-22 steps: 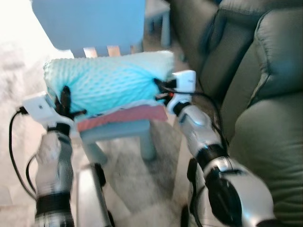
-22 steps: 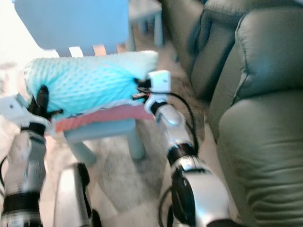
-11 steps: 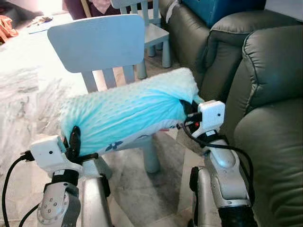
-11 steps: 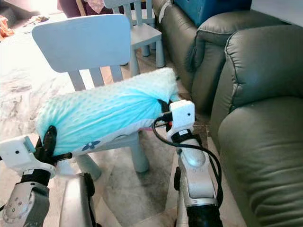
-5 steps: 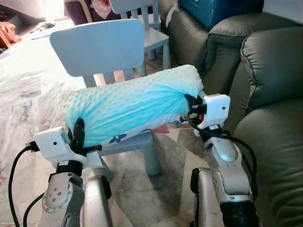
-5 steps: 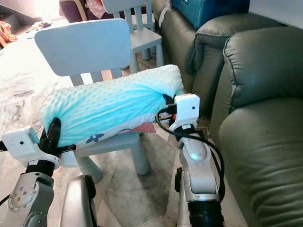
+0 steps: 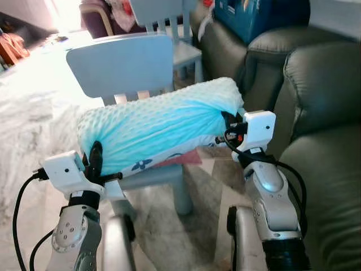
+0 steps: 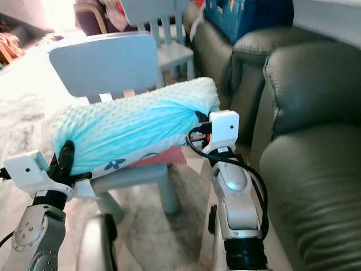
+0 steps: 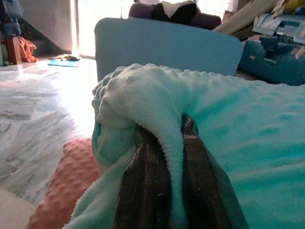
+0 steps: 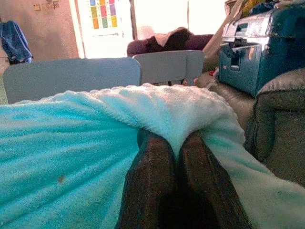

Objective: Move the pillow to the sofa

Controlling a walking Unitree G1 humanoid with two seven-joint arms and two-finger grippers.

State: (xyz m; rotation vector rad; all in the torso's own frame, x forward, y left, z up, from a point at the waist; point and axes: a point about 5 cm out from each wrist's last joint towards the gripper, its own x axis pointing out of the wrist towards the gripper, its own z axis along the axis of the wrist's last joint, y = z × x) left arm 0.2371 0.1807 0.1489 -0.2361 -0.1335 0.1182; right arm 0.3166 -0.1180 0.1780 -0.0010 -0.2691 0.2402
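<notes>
A long turquoise dimpled pillow (image 7: 161, 127) with a white flowered underside hangs in the air between my two arms, just above the seat of a small pale-blue chair (image 7: 121, 65). My left gripper (image 7: 95, 161) is shut on the pillow's left end, a fold of fabric pinched between its fingers (image 9: 145, 186). My right gripper (image 7: 227, 123) is shut on the right end, fabric bunched between its fingers (image 10: 150, 186). The grey-green sofa (image 7: 327, 152) stands close on the right.
A pink mat (image 7: 189, 159) lies on the chair seat under the pillow. A second pale chair (image 7: 163, 11) stands behind. A blue case (image 7: 254, 17) rests on the sofa's far end. Marble floor (image 7: 28, 113) stretches to the left.
The pillow has been lifted off the chair seat and is held up between both grippers. The camera has risen and steadied, so more of the chair and room shows.
</notes>
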